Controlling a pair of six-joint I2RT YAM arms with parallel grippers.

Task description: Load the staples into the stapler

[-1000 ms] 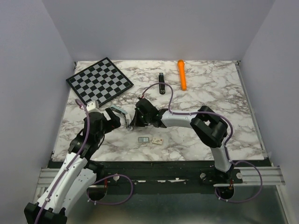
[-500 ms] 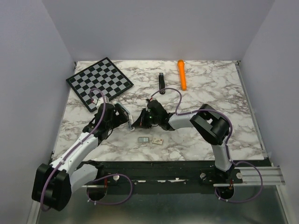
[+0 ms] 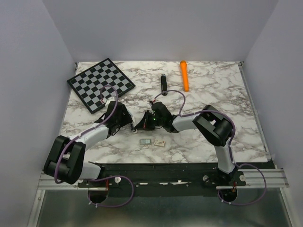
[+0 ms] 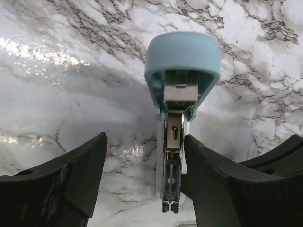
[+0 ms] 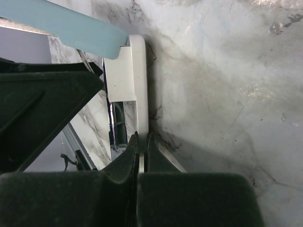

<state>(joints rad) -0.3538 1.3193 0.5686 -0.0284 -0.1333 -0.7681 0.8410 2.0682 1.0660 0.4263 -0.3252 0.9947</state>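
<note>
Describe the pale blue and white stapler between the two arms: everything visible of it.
The stapler has a rounded pale blue plastic top, a shiny metal staple channel and a white plastic base. It is hinged open, top angled away from base, over the marble table. The right gripper is shut on the base's thin edge; the left gripper is open, jaws flanking it, one clearly apart from it.

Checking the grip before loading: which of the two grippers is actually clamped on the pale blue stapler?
The right gripper: it pinches the white base of the pale blue stapler. The left gripper only straddles it, jaws open.
</note>
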